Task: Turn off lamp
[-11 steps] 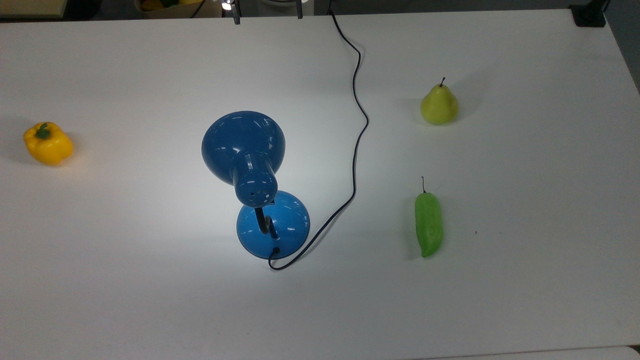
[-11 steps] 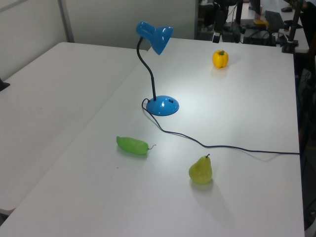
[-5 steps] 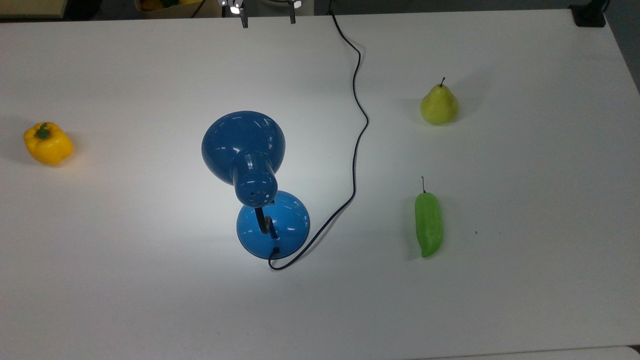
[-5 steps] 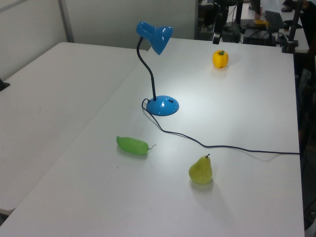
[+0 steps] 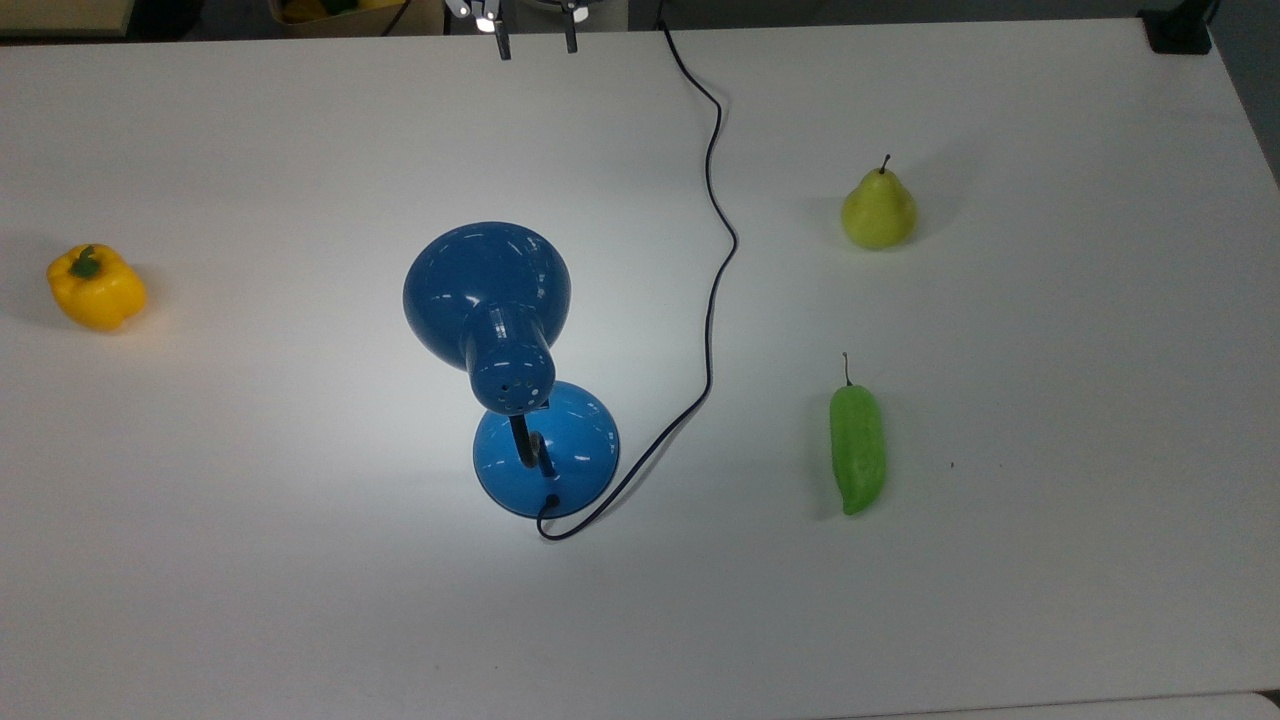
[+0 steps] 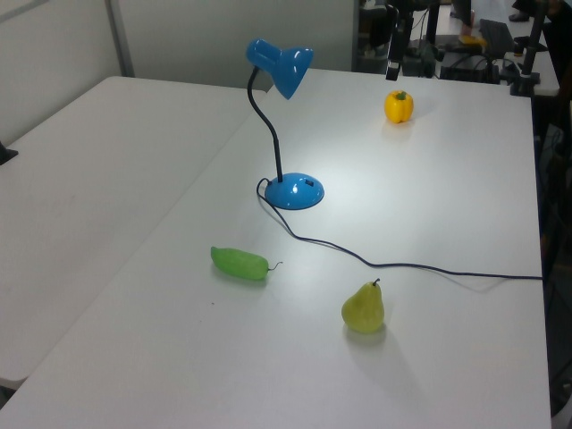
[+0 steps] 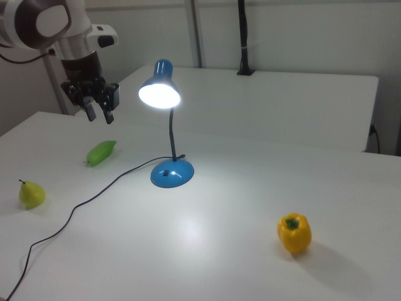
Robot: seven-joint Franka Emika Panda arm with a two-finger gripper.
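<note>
White tabletop (image 5: 200,560) is filling most of the top view, with dim room clutter showing along the upper edge. Going left to right in the top view: a glossy yellow bell pepper (image 5: 96,287) is sitting at the far left; the glossy blue desk lamp with dome shade and round base (image 5: 510,350) is standing near the centre, lit and throwing a bright pool on the table; its thin black cord (image 5: 712,300) is snaking up to the top edge; a yellow-green pear (image 5: 878,209) and a green chili-shaped pepper (image 5: 857,446) are lying at the right.

The lamp is probably light and tippy, its painted shell slick, its black neck bendy. So a downward press on the small dark switch on the base looks safer than any grab.

The two-finger gripper (image 7: 99,108) is hanging in the right view's upper left, well apart from the lamp, fingers spread with a clear gap, holding and touching nothing.
</note>
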